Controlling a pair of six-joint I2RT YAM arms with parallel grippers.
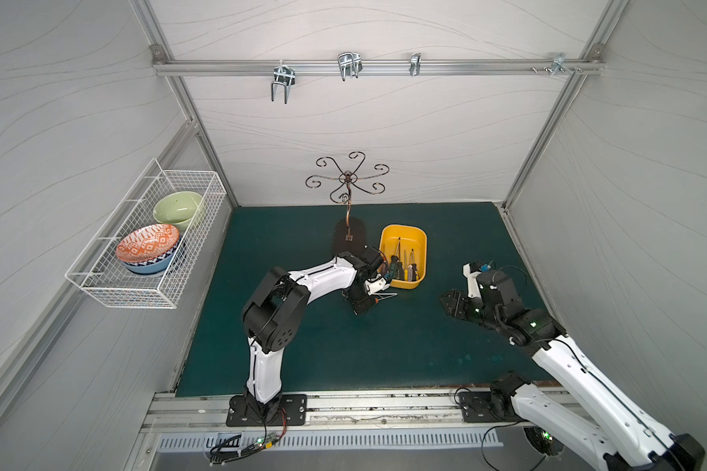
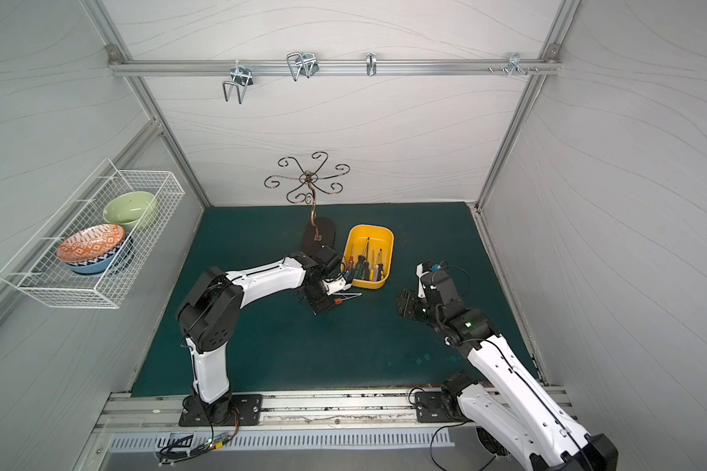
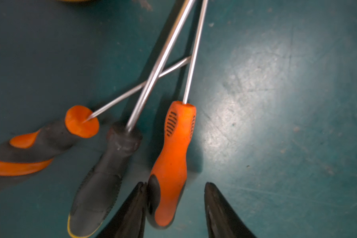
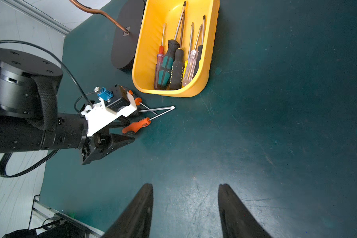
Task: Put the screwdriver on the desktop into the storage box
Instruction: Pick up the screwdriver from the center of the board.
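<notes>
Three screwdrivers lie on the teal surface, just beside the near end of the yellow storage box and outside it. The one you are after, the orange screwdriver, sits between the fingers of the left claw. That claw's jaws are apart: one finger touches the butt of the handle, and the other finger stands clear of it with bare surface between. Next to it lie the black screwdriver with a yellow end and the orange-and-black screwdriver. Their shafts cross, and all three point toward the right.

Inside the box you have several more screwdrivers, handles at the near end and tips toward the far end. A copper wire stand on a dark base is just beside the box.

Your right claw hangs over bare surface, well apart from the box, jaws apart and nothing between them.

The surface is scuffed and faintly stained. Pale grey panelled walls close it in on three sides. A rail with metal hooks runs across the back wall, and a white wire basket holding bowls hangs on the left wall.

In both top views the left arm's wrist hides most of the handles, so you see only the thin shafts and a bit of the orange handle poking out. The left wrist view alone shows the gap at the finger, and the right wrist view shows the orange handle lying flat.
</notes>
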